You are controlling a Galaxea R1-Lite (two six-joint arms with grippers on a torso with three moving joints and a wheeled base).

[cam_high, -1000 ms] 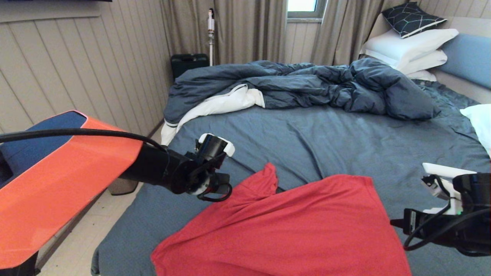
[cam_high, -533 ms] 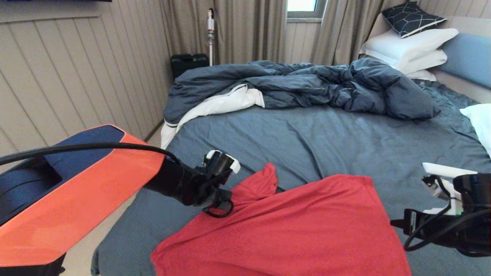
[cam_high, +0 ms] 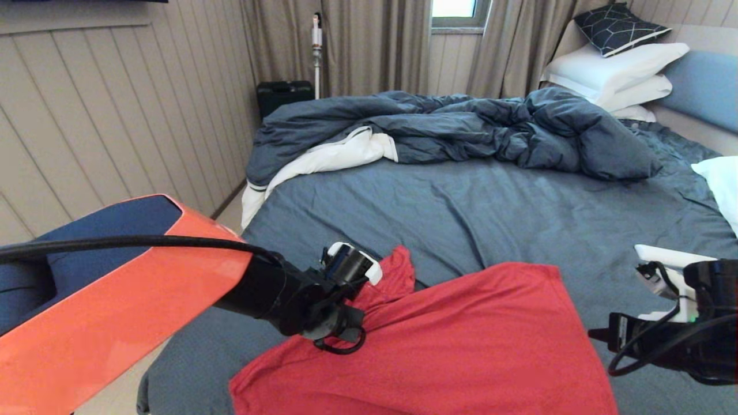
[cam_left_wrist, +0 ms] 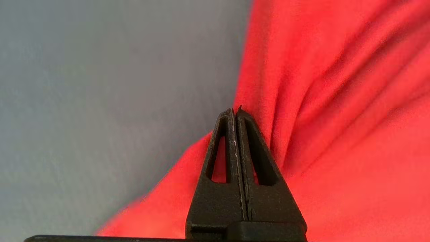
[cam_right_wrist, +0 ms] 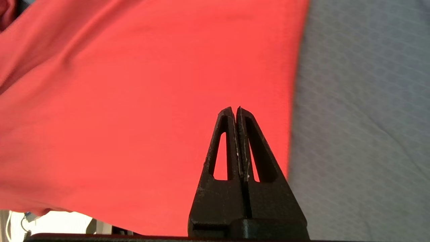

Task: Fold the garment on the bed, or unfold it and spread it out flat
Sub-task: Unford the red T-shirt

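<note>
A panelled, curtained bedroom held the bed (cam_high: 490, 213), its duvet (cam_high: 461, 129) bunched toward the pillows (cam_high: 617, 72), leaving room for the T-shirt (cam_high: 461, 346) lying near its foot. The left gripper (cam_left_wrist: 235, 111), closed and empty, hovered at its rumpled sleeve; the right gripper (cam_right_wrist: 234, 109), closed and empty, hung over the opposite edge.

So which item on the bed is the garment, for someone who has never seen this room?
Start at the wide bed with the blue-grey sheet and the rumpled dark blue duvet at its far side. The garment lies at the near edge, between the two arms. It is the only bright red thing there, a thin T-shirt with one bunched corner.
</note>
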